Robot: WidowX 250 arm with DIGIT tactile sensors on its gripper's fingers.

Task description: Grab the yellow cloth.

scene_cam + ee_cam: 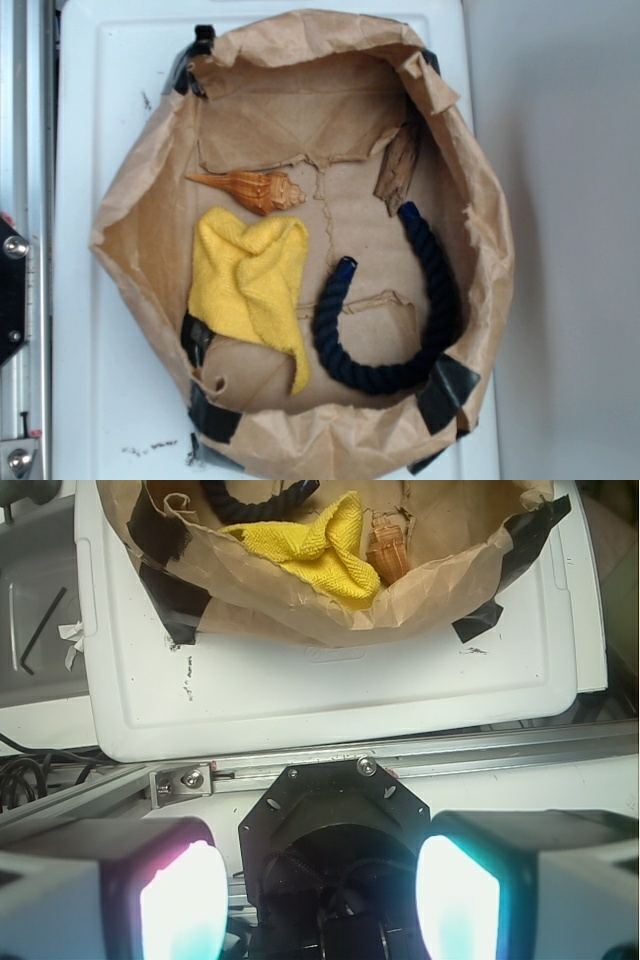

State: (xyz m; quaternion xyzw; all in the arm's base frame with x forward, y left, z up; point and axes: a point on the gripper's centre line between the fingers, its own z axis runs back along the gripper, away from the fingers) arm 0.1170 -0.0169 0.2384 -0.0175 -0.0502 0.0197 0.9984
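Both pictures are brightly and evenly lit. In the exterior view, everything is a little soft and blurry, and the white tray (110, 150) is washed out. A dim shadow is cast on the grey floor to the right. In the wrist view, the two finger pads (180, 905) are blurred and glow white with pink and teal edges.
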